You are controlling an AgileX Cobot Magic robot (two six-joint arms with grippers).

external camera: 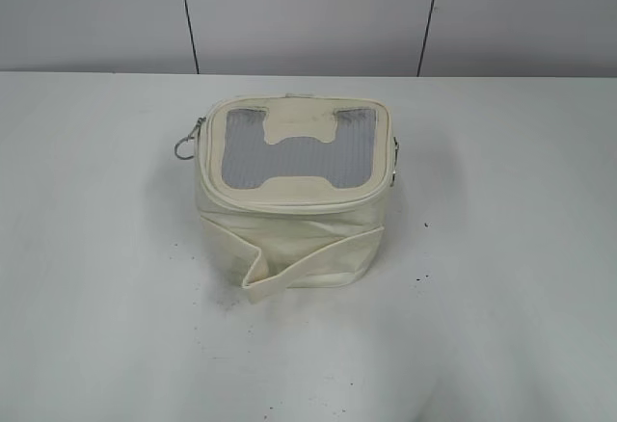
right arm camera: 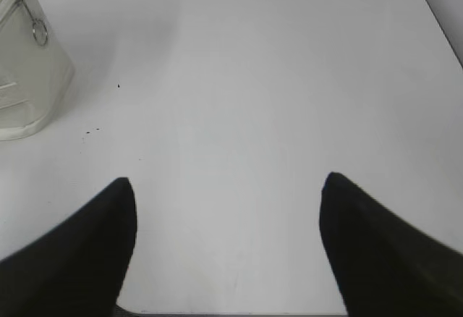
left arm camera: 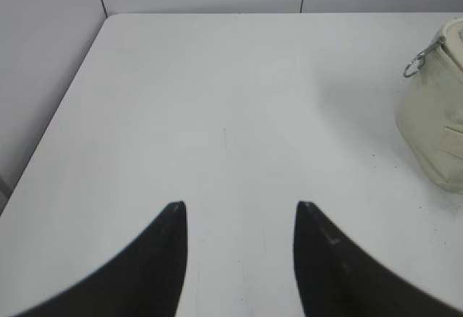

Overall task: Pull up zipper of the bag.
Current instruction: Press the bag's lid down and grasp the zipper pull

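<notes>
The cream-white bag stands in the middle of the white table, its cream top panel with the grey H patch facing up. The zipper runs round the top rim. One silver ring pull hangs at the bag's left side, another at its right side. In the left wrist view the bag is at the right edge with a ring pull. In the right wrist view the bag is at the top left with a ring pull. My left gripper and right gripper are open, empty, away from the bag. Neither shows in the exterior view.
The white table has a grey panelled wall behind it. Its left edge shows in the left wrist view, its right edge in the right wrist view. Small dark specks lie beside the bag.
</notes>
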